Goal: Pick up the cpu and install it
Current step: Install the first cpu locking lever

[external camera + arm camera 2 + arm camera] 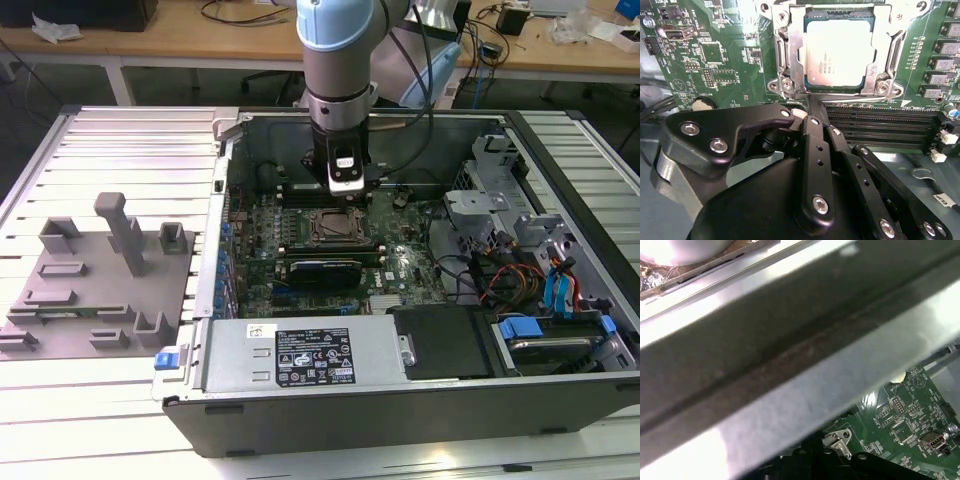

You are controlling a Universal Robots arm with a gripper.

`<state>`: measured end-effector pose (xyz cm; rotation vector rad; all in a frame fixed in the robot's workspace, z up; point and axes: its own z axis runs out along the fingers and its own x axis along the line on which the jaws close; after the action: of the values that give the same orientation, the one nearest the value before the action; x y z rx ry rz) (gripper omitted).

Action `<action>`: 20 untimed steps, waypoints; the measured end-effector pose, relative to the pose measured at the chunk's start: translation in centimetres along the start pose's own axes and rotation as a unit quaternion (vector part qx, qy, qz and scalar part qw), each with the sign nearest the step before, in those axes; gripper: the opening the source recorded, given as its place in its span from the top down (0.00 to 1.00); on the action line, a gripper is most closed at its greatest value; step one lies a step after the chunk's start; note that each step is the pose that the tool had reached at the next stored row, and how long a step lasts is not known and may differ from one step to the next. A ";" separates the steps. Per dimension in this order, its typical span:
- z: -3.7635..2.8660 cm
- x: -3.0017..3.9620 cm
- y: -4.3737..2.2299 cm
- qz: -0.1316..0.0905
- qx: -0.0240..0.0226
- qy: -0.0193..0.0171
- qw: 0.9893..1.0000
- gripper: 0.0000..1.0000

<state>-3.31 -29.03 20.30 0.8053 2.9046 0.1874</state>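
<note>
The cpu [839, 49] lies flat inside the socket frame [790, 55] on the green motherboard [720, 55], silver top up, the frame's metal bars around its edges. Beside the socket run dark memory slots [880, 125]. The gripper [807, 117] hangs just beside the socket, its black fingers [812, 150] drawn together with nothing between them. In the exterior view the arm [338, 60] stands over the open computer case [400, 400]; grey plastic blocks [100, 270] lie outside the case.
</note>
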 end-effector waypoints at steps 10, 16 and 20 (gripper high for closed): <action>-0.06 -0.18 -0.29 0.000 0.000 0.000 1.000 0.89; -0.60 -0.22 -0.20 0.000 0.000 0.000 1.000 0.89; -0.64 0.11 -0.21 0.000 0.000 0.000 1.000 0.89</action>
<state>-3.61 -29.21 20.90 0.8051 2.9043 0.1874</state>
